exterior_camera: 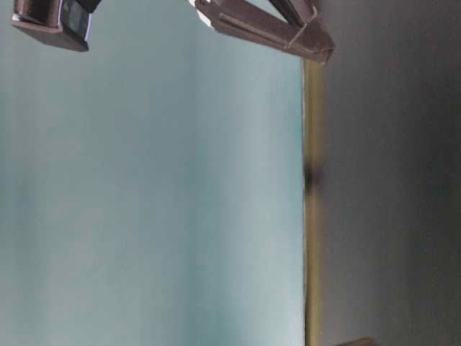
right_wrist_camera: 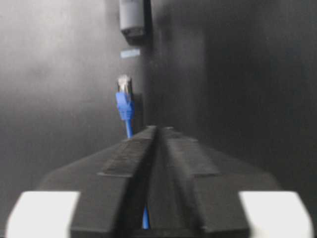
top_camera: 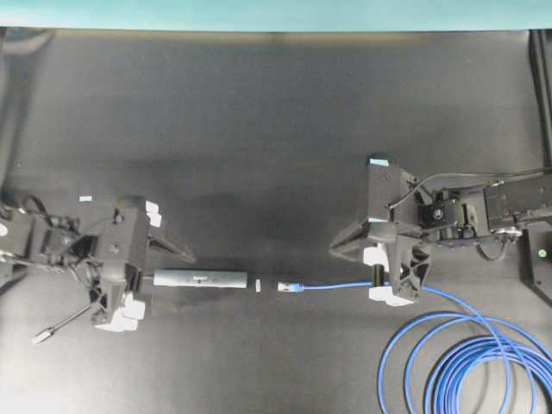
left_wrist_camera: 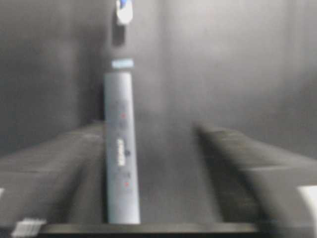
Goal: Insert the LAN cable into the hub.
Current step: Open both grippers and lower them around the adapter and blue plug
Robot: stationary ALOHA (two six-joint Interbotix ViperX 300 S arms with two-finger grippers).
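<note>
On the black table (top_camera: 276, 129) I counted one hub (top_camera: 200, 279), one LAN cable (top_camera: 345, 285) and two robot arms, one at each side. The hub lay flat, a slim grey bar pointing toward the middle of the table, its thin grey cord (top_camera: 60, 329) running off behind the left arm and ending in one small plug. Just beyond the hub's free end sat one small pale tab (top_camera: 258, 284), then the cable's one clear plug (top_camera: 287, 285); plug and hub were in line, near each other but apart.

The left gripper (top_camera: 177, 263) stood with its two fingers spread wide. In the left wrist view the hub lay between them, close to one finger, held by neither.

The right gripper (top_camera: 339, 248) had its two fingers drawn almost together, tips meeting in the right wrist view. The blue cable passed beneath them and on to its plug; they did not pinch it.

The rest of the cable was wound in several loops (top_camera: 470, 366) at the table's near right corner.
</note>
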